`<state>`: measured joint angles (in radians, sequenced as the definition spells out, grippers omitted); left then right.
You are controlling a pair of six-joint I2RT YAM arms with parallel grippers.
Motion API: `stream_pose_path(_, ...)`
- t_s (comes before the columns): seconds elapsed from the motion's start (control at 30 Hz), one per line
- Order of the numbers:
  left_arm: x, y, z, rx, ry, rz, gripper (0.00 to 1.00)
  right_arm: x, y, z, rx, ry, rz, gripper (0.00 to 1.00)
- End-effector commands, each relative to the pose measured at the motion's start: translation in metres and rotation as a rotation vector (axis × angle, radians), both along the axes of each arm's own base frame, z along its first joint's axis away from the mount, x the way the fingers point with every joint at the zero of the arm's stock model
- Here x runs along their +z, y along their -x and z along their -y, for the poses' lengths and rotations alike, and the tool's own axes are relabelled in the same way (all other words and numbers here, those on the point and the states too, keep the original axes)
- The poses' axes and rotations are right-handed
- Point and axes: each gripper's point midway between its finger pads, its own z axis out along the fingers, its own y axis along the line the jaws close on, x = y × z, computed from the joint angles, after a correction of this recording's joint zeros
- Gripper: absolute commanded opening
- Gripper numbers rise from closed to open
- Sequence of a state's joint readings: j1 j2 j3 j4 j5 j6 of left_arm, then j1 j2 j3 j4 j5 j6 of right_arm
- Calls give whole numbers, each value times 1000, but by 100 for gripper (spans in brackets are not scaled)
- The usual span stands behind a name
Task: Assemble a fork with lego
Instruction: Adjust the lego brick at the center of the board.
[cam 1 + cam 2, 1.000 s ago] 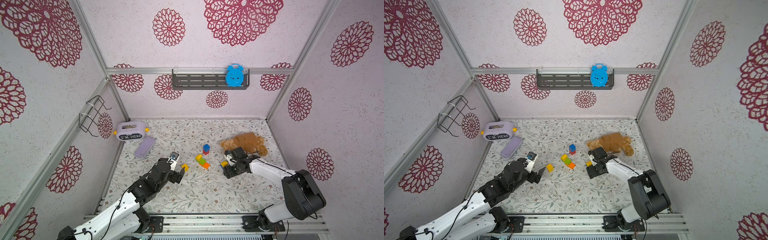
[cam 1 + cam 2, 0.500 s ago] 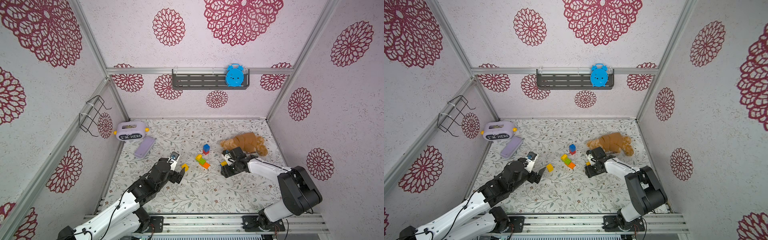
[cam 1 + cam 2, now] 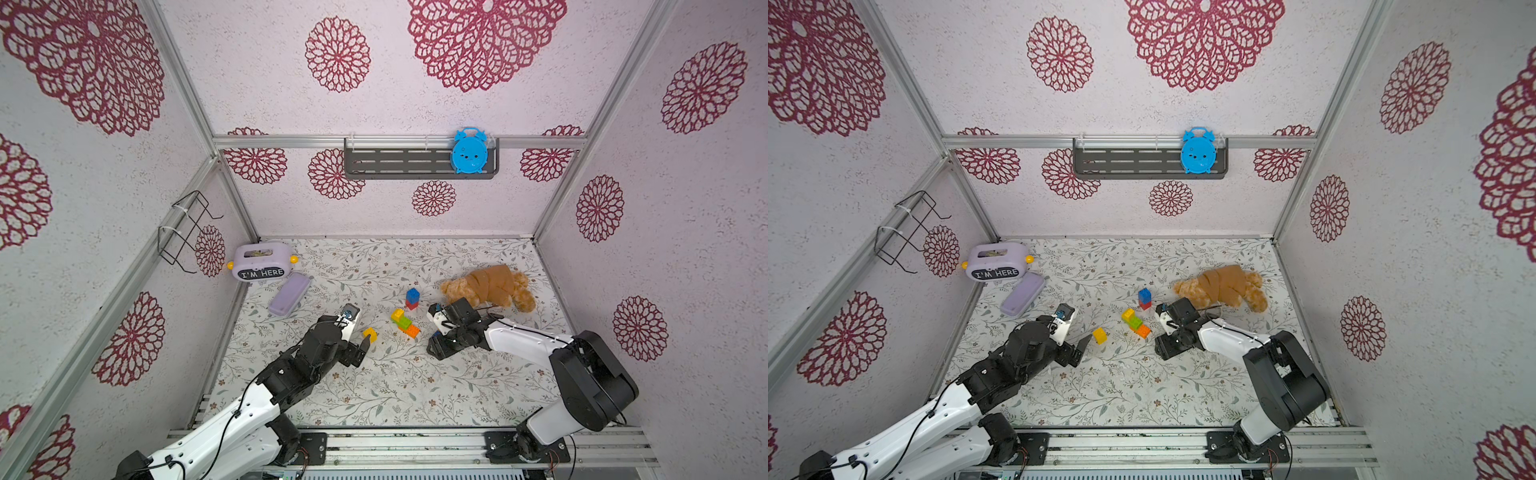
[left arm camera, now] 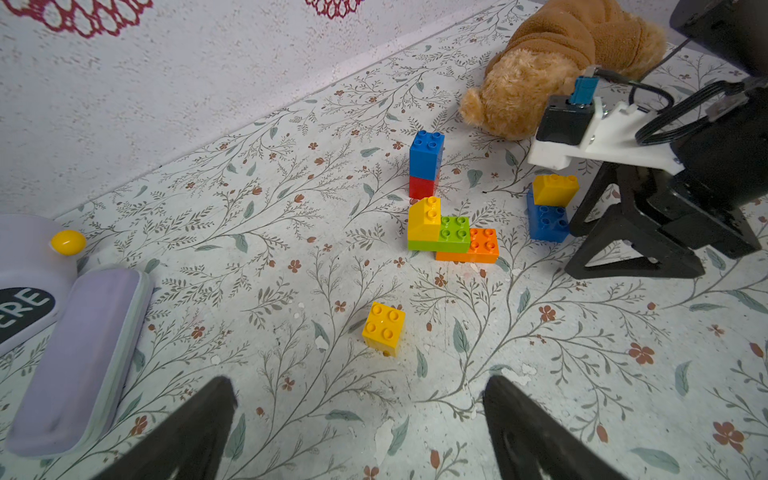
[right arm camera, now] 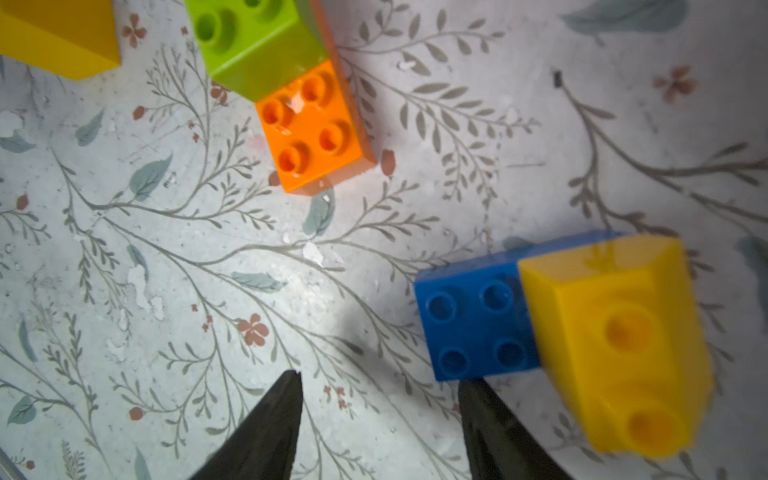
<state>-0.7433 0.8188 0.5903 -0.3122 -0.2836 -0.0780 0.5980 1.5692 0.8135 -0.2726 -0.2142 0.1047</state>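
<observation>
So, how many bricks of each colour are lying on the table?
yellow bricks: 3
blue bricks: 2
red brick: 1
green brick: 1
orange brick: 1
Total: 8

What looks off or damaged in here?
The mat has its print chipped into white flecks near the orange brick. The plush bear lies flopped on the mat close beside the right arm. Nothing spilled.
</observation>
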Motion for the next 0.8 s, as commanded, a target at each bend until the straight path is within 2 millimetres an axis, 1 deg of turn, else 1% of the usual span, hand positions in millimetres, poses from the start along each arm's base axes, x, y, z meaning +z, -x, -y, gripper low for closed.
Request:
stream_pose_path(0.0, 12, -4, -1, 11, 5, 28, 97, 8, -15, -20, 6, -29, 40, 64)
stream_pose_path(0.07, 12, -4, -2, 12, 3, 28, 97, 6, -19, -23, 13, -22, 45, 64)
stream_pose_path(0.17, 10, -3, -3, 14, 0, 25, 97, 4, -28, -23, 18, 10, 64, 64)
stream_pose_path(0.27, 8, -3, -4, 16, -1, 22, 97, 8, -37, -23, 28, 38, 93, 65)
stream_pose_path(0.37, 8, -3, -4, 19, -1, 22, 97, 17, -42, -23, 45, 52, 111, 65)
stream_pose_path(0.47, 8, -2, -5, 22, 0, 22, 97, 32, -40, -21, 91, 74, 116, 65)
stream_pose_path(0.57, 9, -1, -8, 31, 0, 24, 97, 48, -34, -9, 165, 136, 112, 65)
stream_pose_path(0.67, 13, 0, -12, 48, 21, 43, 97, 64, -35, 8, 220, 189, 121, 65)
stream_pose_path(0.7, 16, 0, -13, 52, 33, 56, 97, 67, -39, 14, 236, 228, 132, 65)
stream_pose_path(0.77, 20, 1, -15, 57, 52, 78, 97, 66, -41, 19, 305, 294, 128, 65)
